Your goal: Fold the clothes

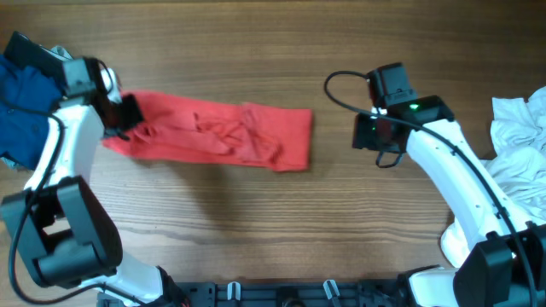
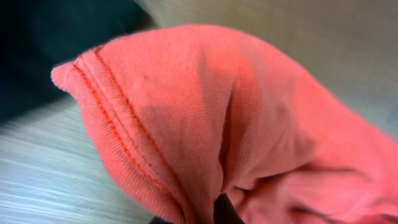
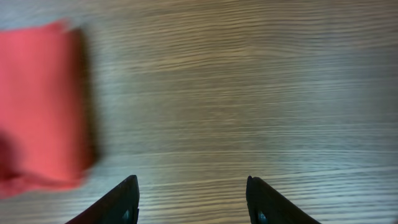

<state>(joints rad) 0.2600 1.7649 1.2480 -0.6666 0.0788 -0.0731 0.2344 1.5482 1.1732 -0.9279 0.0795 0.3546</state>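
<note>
At the left end of the red T-shirt [image 1: 222, 135], the left tool [image 1: 122, 118] has its fingertips buried in bunched cloth and under its own body, so the pinch itself is hidden from overhead. Its wrist camera is filled by the shirt's hemmed fold. Only a dark sliver shows at the bottom edge, and the background is blurred. Left of the shirt a blue cloth [image 1: 21, 102] is cut by the picture's edge, and far right of it a white cloth [image 1: 520, 141] is cut likewise. In the right wrist view the shirt's right end is blurred and cropped, and the right tool [image 3: 191, 182] shows only its finger ends.
</note>
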